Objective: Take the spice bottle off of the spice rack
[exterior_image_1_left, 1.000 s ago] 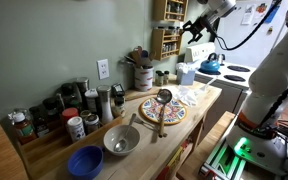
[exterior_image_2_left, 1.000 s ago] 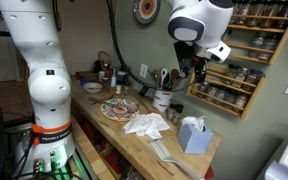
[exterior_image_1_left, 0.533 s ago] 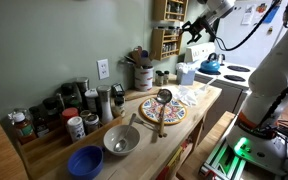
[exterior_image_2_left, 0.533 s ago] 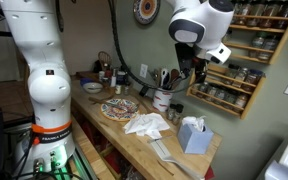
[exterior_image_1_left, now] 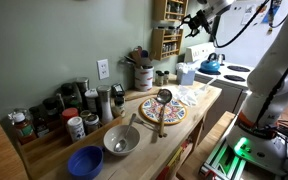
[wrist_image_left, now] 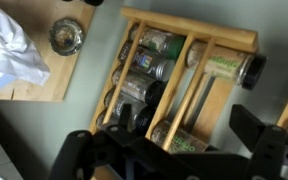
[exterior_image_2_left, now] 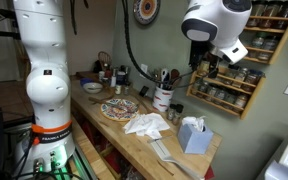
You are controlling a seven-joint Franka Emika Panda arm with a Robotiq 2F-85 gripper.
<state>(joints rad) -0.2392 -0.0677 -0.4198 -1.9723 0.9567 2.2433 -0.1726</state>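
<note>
The hand (wrist_image_left: 169,140) is held apart near the spice rack (wrist_image_left: 189,22); neighbouring jars (wrist_image_left: 144,65) could be dislodged by misalignment.

The gripper (exterior_image_1_left: 191,22) hangs just beside the wall-mounted spice rack (exterior_image_1_left: 167,35), above a cluttered wooden counter (exterior_image_1_left: 154,138).

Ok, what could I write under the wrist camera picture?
Seen from the wrist: the gripper hovers by the wooden spice rack, its shelves full of little jars.
</note>
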